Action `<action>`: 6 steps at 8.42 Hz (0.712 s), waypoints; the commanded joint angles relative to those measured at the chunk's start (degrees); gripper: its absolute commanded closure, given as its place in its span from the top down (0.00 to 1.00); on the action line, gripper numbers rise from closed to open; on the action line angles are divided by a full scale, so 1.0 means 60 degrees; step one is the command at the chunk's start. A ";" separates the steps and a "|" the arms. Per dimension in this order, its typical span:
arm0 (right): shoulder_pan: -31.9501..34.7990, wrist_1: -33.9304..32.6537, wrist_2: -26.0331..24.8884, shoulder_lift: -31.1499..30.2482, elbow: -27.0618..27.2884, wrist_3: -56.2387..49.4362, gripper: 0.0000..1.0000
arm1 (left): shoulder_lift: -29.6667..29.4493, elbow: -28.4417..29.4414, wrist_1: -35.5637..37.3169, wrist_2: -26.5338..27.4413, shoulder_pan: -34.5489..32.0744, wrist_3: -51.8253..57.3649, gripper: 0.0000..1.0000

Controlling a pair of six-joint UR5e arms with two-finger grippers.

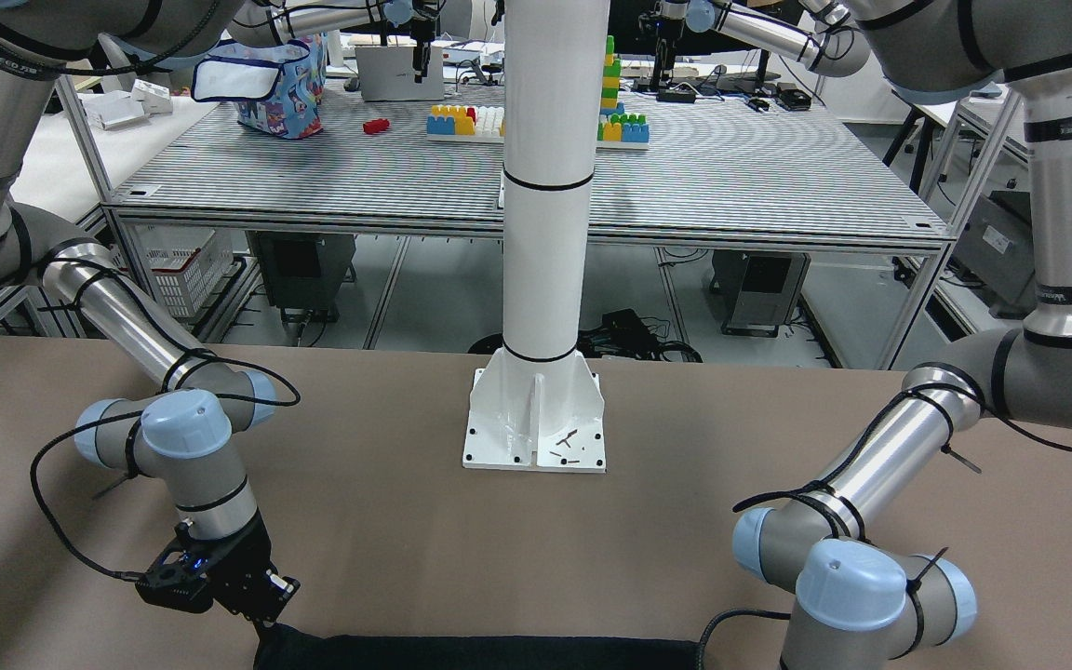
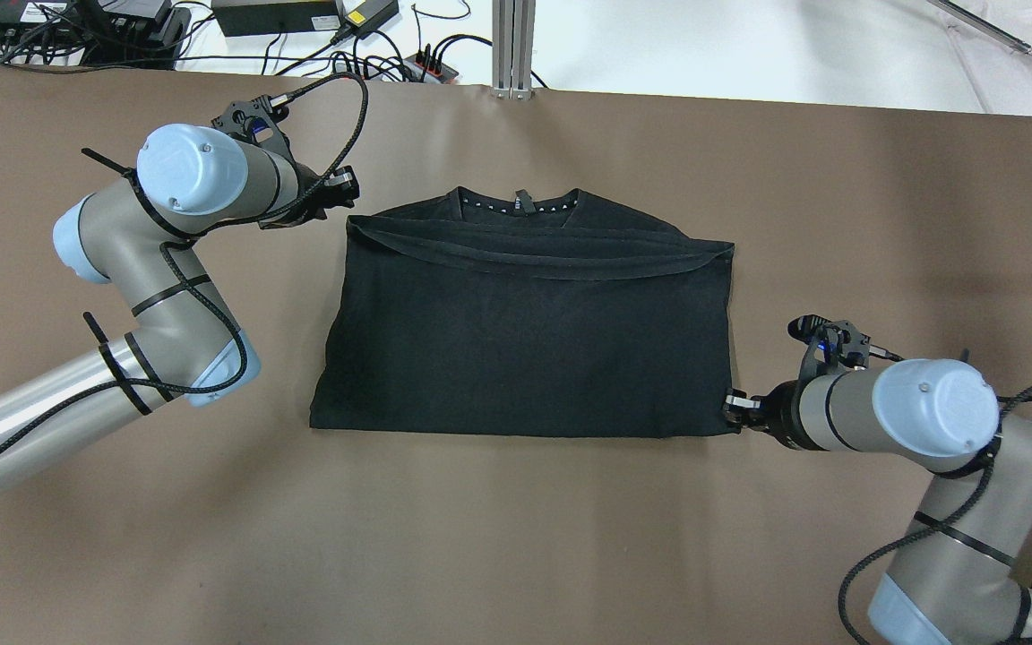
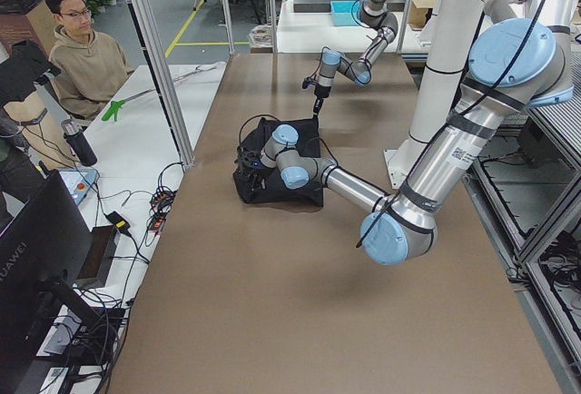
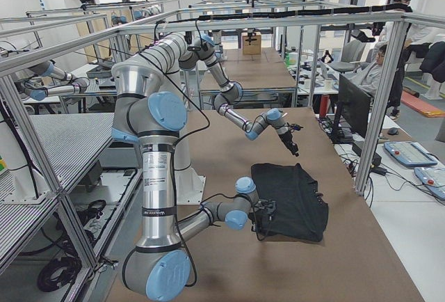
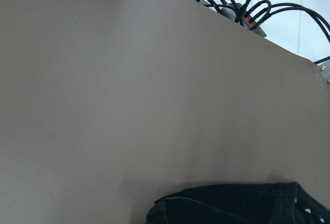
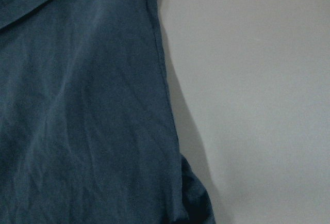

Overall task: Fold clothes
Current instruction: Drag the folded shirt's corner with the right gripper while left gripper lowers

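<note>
The clothes [image 2: 525, 340] are one black garment, folded once into a wide rectangle, with the collar at the far edge. It lies flat in the middle of the brown table [image 2: 516, 537]. My left gripper [image 2: 348, 187] hovers just off the garment's far left corner, apart from the fabric, and looks open and empty. The left wrist view shows mostly bare table and only a strip of the garment. My right gripper [image 2: 735, 411] is low at the near right corner, which bunches up [image 6: 192, 203] where it is pinched. The right gripper also shows in the front view [image 1: 263, 622], touching the clothes [image 1: 480, 651].
The white pillar's base plate [image 1: 536, 423] stands on the table on the robot's side of the garment. Cables and power strips [image 2: 373, 54] lie past the far edge. An operator [image 3: 86, 54] sits at a side desk. A second table [image 1: 536, 177] behind the robot holds toy bricks.
</note>
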 commanded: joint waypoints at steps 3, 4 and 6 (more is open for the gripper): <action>-0.1995 -0.0359 0.1715 -0.1137 0.3197 0.3052 0.00 | -0.0112 0.0018 0.0015 -0.0097 0.0021 0.0015 0.48; -0.2353 -0.0344 0.2092 -0.1135 0.3563 0.3147 0.00 | -0.0141 0.0091 0.0001 -0.0097 0.0021 0.0029 0.48; -0.2983 -0.0271 0.3195 -0.0538 0.3175 0.3265 0.75 | -0.0141 0.0092 0.0000 -0.0097 0.0021 0.0029 0.48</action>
